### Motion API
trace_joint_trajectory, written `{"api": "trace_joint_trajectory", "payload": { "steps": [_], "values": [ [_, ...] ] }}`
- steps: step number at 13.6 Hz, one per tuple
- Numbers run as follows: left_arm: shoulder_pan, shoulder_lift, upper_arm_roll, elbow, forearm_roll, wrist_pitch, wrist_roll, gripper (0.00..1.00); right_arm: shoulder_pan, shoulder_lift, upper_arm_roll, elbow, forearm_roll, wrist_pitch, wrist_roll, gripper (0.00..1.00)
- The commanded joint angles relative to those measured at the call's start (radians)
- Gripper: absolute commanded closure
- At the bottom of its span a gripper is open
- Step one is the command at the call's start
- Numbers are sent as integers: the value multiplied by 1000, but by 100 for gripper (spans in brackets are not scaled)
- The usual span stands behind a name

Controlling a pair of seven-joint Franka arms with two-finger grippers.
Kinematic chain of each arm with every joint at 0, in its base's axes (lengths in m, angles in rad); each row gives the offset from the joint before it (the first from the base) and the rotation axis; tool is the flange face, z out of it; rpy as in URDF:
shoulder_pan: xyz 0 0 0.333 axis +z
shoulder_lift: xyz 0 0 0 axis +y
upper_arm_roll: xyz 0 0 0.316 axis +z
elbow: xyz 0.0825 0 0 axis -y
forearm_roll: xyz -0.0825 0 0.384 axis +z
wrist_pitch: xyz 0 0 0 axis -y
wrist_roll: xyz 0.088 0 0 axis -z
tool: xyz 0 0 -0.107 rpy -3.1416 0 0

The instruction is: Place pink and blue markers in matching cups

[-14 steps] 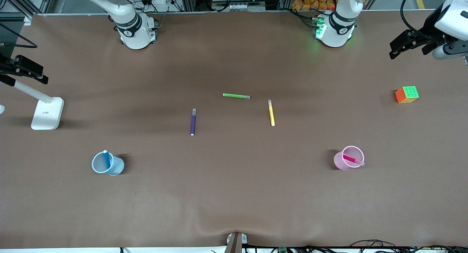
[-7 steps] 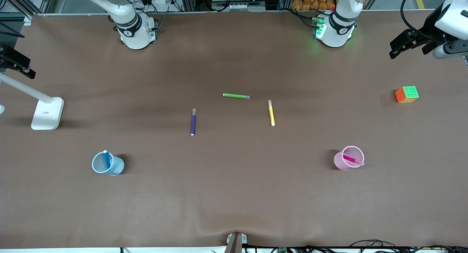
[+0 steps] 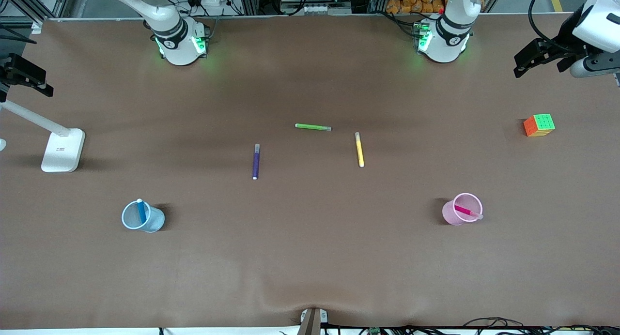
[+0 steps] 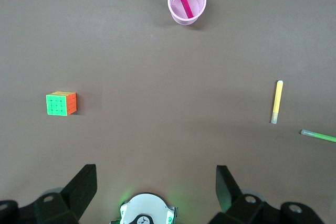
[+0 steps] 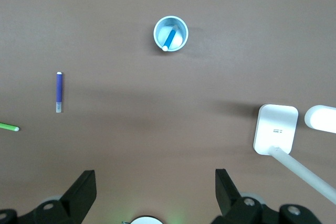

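Evidently, both placements can be judged as done. The blue marker (image 3: 141, 211) is seen standing inside the light blue cup (image 3: 142, 218), leaning on its rim, toward the right arm's end of the table. The pink marker (image 3: 467, 212) is seen lying aslant in the pale pink cup (image 3: 461, 209), its pale cap poking over the rim, toward the left arm's end. Nothing of the task appears to be left, beyond the arms being parked.

The left gripper (image 4: 156, 190) is held high over the table edge at its own arm's end, above the region just farther from the front camera than the colour cube (image 3: 539, 125); its jaws are spread wide and nothing is held between them. The right gripper (image 5: 155, 192) is held high over the white lamp base (image 3: 63, 150) region at its arm's end, jaws likewise spread and empty.

Three markers are left lying on the brown table (image 3: 310, 257) near its middle, farther from the front camera than the cups: a purple marker (image 3: 255, 161), a green marker (image 3: 313, 127) and a yellow marker (image 3: 359, 149). They are well apart from both cups and are not called for. Nothing is seen standing in the way of either cup.
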Motion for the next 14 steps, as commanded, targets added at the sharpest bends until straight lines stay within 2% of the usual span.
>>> {"api": "trace_joint_trajectory", "payload": {
  "steps": [1,2,10,14],
  "values": [
    [-2,13,3,24,-13,-9,17,0,-12,2,2,9,57,-10,180,0],
    [-2,13,3,24,-13,-9,17,0,-7,2,5,9,59,-10,228,0],
    [1,27,3,57,-10,-9,15,0,-7,2,5,-74,58,13,234,0],
    [0,27,3,67,-10,-23,14,0,-5,-1,5,-77,50,42,234,0]
  ]
}}
